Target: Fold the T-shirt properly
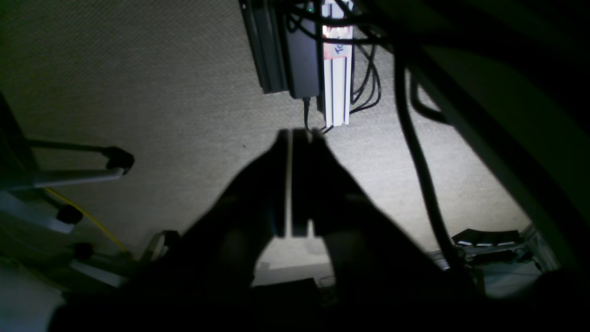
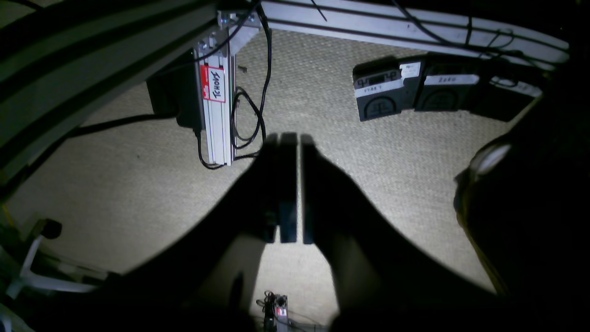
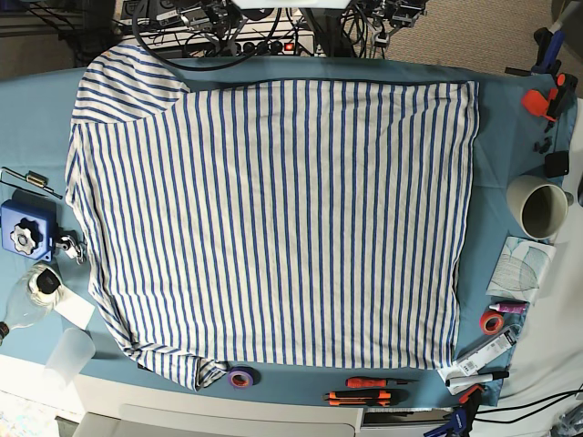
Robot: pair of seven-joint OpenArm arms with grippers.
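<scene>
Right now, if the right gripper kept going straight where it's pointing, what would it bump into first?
Most likely the beige carpet floor. The right gripper, its jaws shut, points down at bare carpet between the aluminium post and the foot pedals. Nothing seems to lie between, though depth is hard to judge.

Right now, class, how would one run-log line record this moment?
T-shirt: spread flat on tablecloth, unfolded | left gripper: shut, empty, over carpet | right gripper: shut, empty, over carpet

A workshop or robotics lab: a tabletop (image 3: 36, 118) under teal cloth with tape rolls (image 3: 240, 377) at six o'clock, screwdrivers (image 3: 375, 382), orange clamps (image 3: 539, 100) at two o'clock, cable tangles (image 3: 237, 27) at twelve; labelled foot pedals (image 2: 382, 94) on carpet (image 2: 138, 193) beneath aluminium framing (image 2: 216, 115).
</scene>
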